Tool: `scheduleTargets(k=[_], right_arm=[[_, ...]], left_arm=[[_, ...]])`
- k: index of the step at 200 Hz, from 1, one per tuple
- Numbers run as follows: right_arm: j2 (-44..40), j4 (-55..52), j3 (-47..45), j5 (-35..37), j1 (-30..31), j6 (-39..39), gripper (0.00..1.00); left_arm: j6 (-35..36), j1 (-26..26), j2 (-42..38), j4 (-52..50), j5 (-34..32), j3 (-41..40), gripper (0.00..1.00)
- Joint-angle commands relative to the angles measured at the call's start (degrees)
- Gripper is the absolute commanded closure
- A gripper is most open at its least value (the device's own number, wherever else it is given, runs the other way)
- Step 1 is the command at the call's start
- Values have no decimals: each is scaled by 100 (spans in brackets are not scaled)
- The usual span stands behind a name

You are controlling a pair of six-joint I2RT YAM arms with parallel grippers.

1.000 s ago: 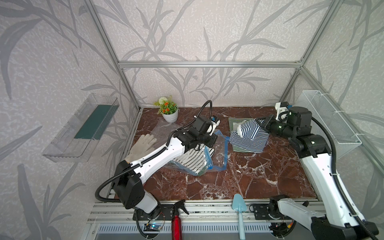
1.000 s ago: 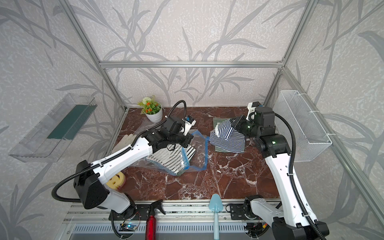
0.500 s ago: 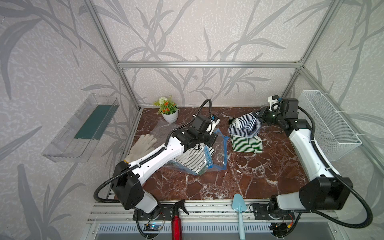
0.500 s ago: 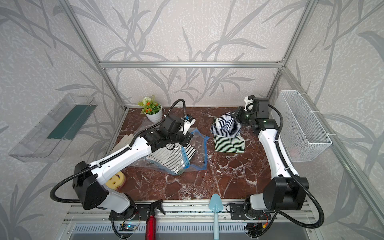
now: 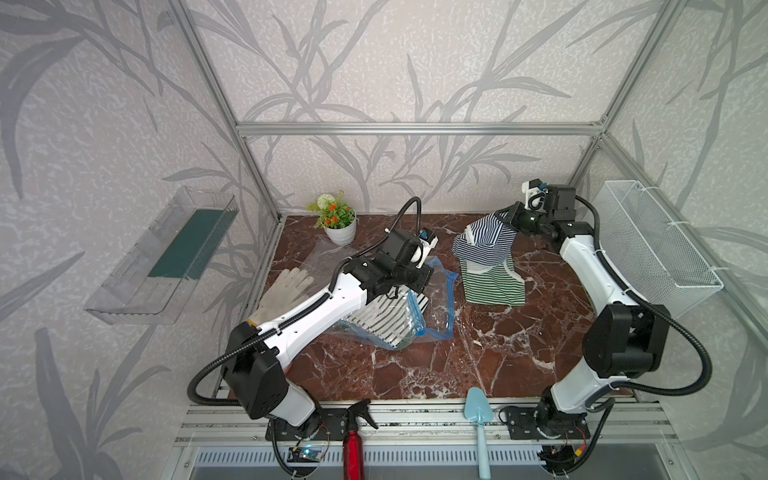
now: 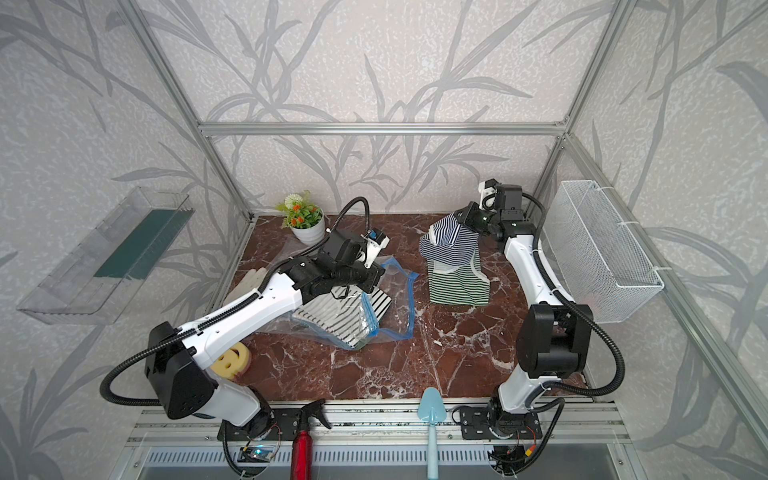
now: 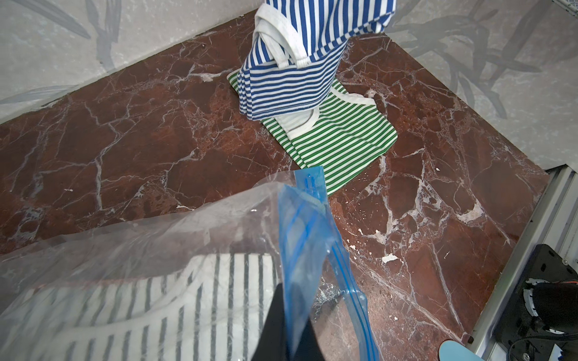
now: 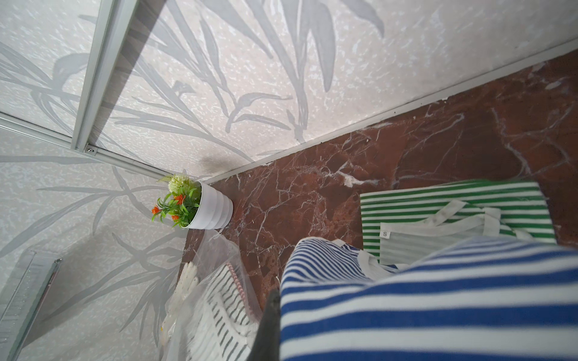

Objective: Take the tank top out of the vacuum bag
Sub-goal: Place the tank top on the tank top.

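The clear vacuum bag (image 5: pixel 438 307) (image 6: pixel 401 291) lies mid-table, its blue zip edge (image 7: pixel 300 225) lifted by my left gripper (image 5: pixel 415 282) (image 7: pixel 287 315), which is shut on it. A black-and-white striped garment (image 5: pixel 378 316) (image 7: pixel 125 312) lies inside the bag. My right gripper (image 5: pixel 513 220) (image 6: pixel 465 218) is shut on a blue-striped tank top (image 5: pixel 484 245) (image 7: pixel 294 78) (image 8: pixel 422 306), which hangs clear of the bag at the back right. Its lower folds droop onto a green-striped tank top (image 5: pixel 492 286) (image 8: pixel 453 193) lying flat on the table.
A white flower pot (image 5: pixel 338 224) stands at the back left. A white glove (image 5: pixel 282 291) and a yellow sponge (image 6: pixel 230 359) lie under the left arm. A wire basket (image 5: pixel 656 245) hangs on the right wall. A blue trowel (image 5: pixel 478 415) and a red bottle (image 5: pixel 353 449) sit at the front rail.
My right arm has swung back and down with the blue-striped tank top, still above the green-striped one. The left gripper has kept its hold on the bag.
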Motion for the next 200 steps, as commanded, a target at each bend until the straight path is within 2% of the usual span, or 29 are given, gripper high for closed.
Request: scheduleTargets(k=[1, 88, 158, 183, 200], right_arm=[[268, 457, 405, -99, -73, -259, 100], [1472, 951, 1532, -60, -238, -647, 100], [2290, 584, 2750, -297, -272, -977, 100], [2251, 371, 2741, -256, -272, -1214, 100], [2061, 536, 2315, -208, -289, -1214, 100]], left_arm=[[15, 69, 64, -53, 31, 233, 100], [-82, 296, 401, -85, 340, 347, 100], [-147, 440, 572, -84, 585, 410, 100], [-162, 456, 567, -63, 657, 405, 100], [-174, 465, 577, -87, 691, 427, 100]])
